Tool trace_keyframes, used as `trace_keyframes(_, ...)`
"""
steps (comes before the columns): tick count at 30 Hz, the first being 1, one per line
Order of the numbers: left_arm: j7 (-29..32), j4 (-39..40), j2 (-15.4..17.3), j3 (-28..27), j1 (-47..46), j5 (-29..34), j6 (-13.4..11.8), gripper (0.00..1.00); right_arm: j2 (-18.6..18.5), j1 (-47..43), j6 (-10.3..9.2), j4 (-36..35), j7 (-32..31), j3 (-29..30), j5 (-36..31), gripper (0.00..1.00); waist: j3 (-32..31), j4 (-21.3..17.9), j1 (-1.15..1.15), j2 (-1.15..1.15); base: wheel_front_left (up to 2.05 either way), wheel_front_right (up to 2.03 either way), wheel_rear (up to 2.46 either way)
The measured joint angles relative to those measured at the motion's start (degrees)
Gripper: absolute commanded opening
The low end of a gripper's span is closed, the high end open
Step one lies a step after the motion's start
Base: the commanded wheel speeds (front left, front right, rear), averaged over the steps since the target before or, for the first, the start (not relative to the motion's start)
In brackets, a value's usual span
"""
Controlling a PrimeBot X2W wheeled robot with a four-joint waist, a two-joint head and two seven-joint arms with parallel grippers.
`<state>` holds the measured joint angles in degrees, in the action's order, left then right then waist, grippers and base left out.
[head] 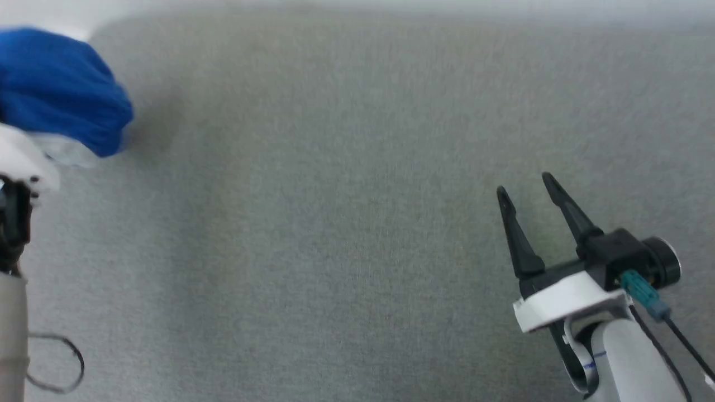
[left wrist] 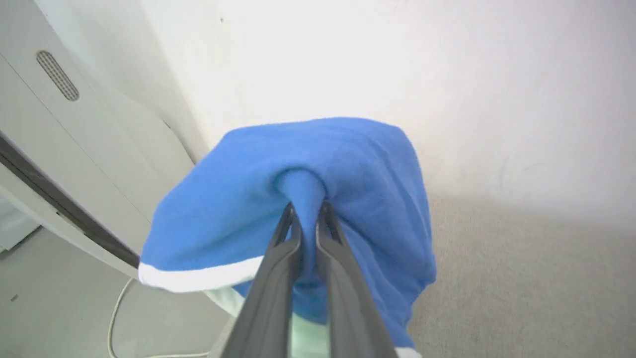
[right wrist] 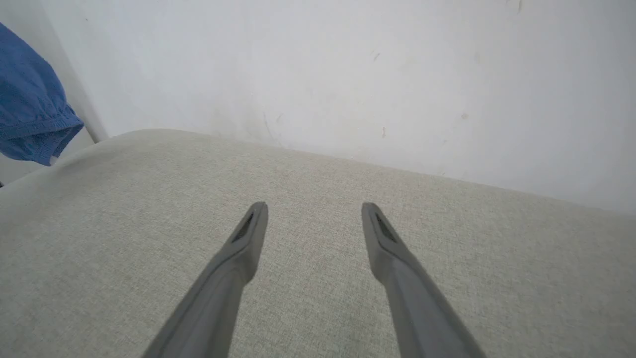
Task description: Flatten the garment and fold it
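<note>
- Two grippers here. My left gripper is clamped on a pinch of the garment, which is bunched up at the upper left of the head view.
- My right gripper is spread wide and empty, lower right, over the grey fabric surface.
- There's a white wall behind, plus a white cabinet and a cable on the left of my left wrist view.

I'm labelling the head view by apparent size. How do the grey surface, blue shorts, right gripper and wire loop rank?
1. grey surface
2. right gripper and blue shorts: similar, and the shorts are cut off at the edge, so unranked
3. wire loop
</note>
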<state>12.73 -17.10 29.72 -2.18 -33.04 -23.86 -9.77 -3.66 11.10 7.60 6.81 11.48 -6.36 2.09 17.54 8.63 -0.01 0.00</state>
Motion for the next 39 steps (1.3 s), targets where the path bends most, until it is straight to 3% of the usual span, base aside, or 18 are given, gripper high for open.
trace_keyframes(7,-10.90,3.53,-1.46,5.27,-6.58,3.35,3.70,0.00,0.60,-4.07,0.00,0.71,0.13,1.63,0.05,1.00,-9.06,-0.57,-0.01,0.00,0.00,0.00,0.00)
trace_keyframes(15,-15.38,4.02,-12.38,13.52,-11.22,2.83,6.77,0.00,0.66,-6.81,0.00,0.05,-1.37,2.58,1.36,1.00,-15.06,-5.30,0.00,0.00,0.00,0.00,0.00)
trace_keyframes(24,-14.64,-3.69,-21.76,21.39,-9.46,0.16,9.90,0.00,0.66,-6.66,0.00,-1.77,-2.24,1.54,2.03,1.00,-16.43,-14.39,0.00,0.00,0.00,0.00,0.00)
trace_keyframes(30,-6.99,-17.26,-24.96,26.39,-3.12,-2.35,11.32,0.00,0.66,-6.39,0.00,-1.88,-2.35,0.33,2.50,1.00,-15.61,-20.00,0.01,0.00,0.00,0.00,0.00)
trace_keyframes(33,0.31,-24.79,-25.59,28.40,-0.66,-4.47,12.29,0.00,0.66,-6.16,0.00,-1.83,-2.35,-0.19,2.56,1.00,-15.03,-22.00,0.01,0.00,0.00,0.00,0.00)
trace_keyframes(35,5.23,-28.95,-25.84,29.58,1.02,-5.55,12.74,0.39,0.66,-6.05,0.00,-1.71,-2.35,-0.56,2.67,1.00,-14.66,-22.95,0.01,0.00,0.00,0.00,0.00)
trace_keyframes(36,7.06,-30.31,-25.93,29.96,1.58,-5.97,12.78,0.91,0.66,-6.06,0.00,-1.63,-2.35,-0.66,2.71,1.00,-14.50,-23.27,0.01,0.00,0.00,0.00,0.00)
trace_keyframes(37,7.81,-30.95,-26.03,30.25,1.80,-6.33,12.83,1.00,0.66,-6.08,0.00,-1.56,-2.35,-0.70,2.83,1.00,-14.34,-23.41,0.01,0.00,0.00,0.00,0.00)
trace_keyframes(39,6.54,-30.89,-26.22,30.55,1.79,-6.41,13.17,1.00,0.66,-6.10,0.00,-1.40,-2.36,-0.75,2.94,1.00,-14.22,-23.17,0.01,0.00,0.00,0.00,0.00)
